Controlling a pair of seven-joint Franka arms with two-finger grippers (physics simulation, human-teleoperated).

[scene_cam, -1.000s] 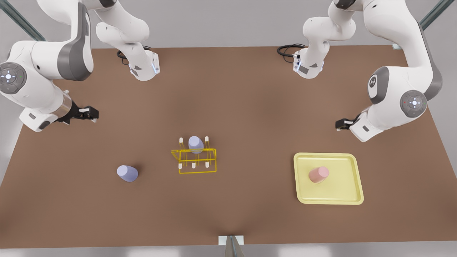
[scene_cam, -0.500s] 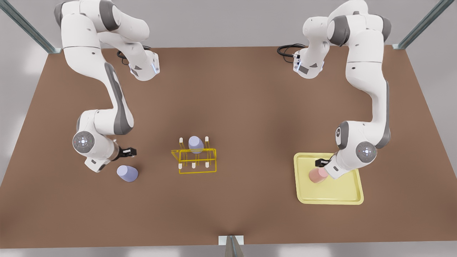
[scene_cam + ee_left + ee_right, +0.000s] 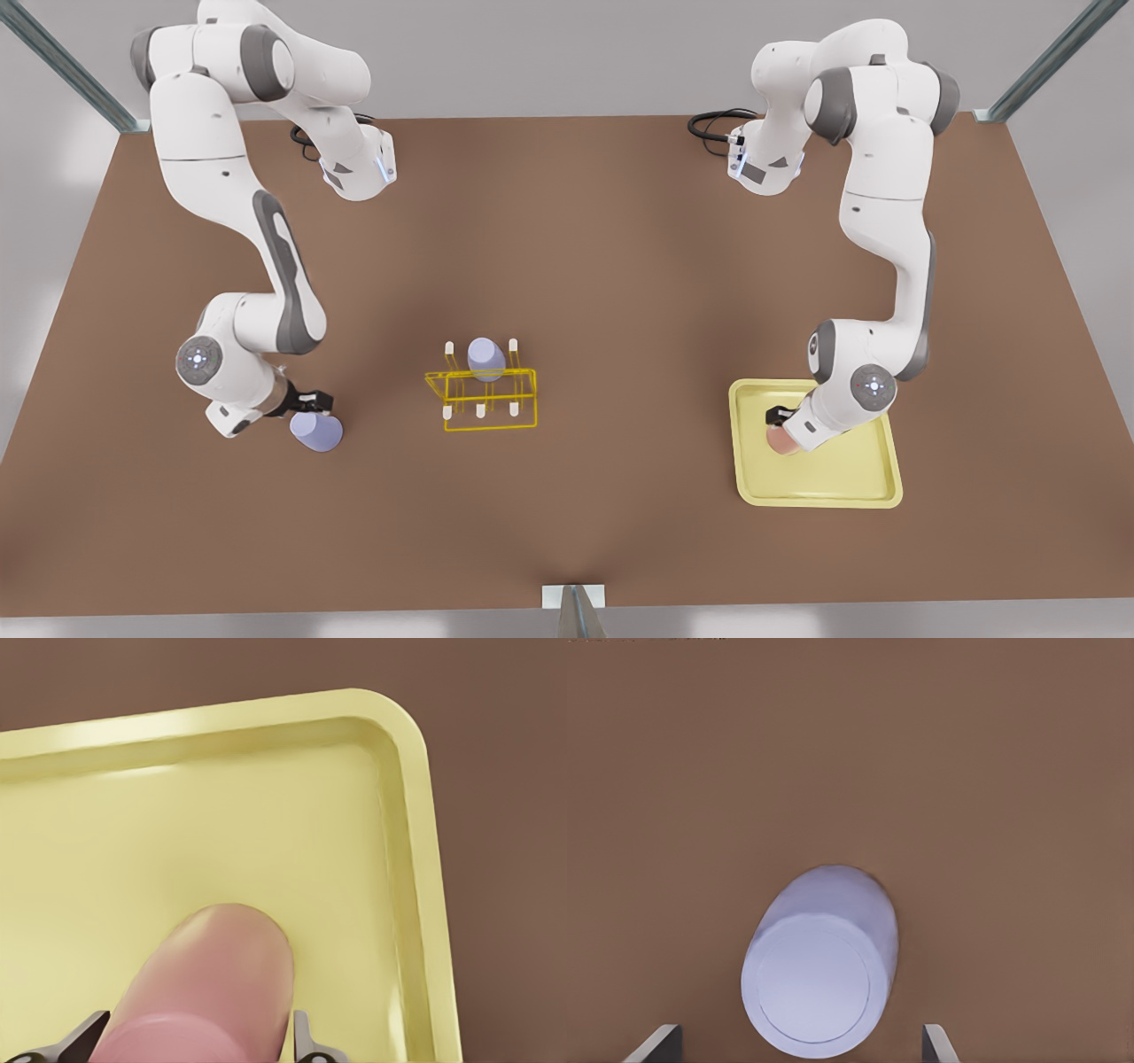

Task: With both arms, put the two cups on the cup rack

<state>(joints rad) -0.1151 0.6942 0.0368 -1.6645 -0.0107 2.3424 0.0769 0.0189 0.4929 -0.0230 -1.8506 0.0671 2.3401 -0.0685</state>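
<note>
Left gripper (image 3: 197,1047) straddles the pink cup (image 3: 205,983) on the tray (image 3: 416,886), jaws wide: close squarely. Right gripper (image 3: 799,1047), also wide, frames the lavender cup (image 3: 819,961): descend centred.

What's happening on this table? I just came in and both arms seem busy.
Two arms are each closing in on a cup meant for the yellow wire cup rack, where one lavender cup already sits. The left gripper is open around the pink cup on the pale-yellow tray. The right gripper is open above the other lavender cup, which stands upside down on the table. Neither cup has been lifted yet.
</note>
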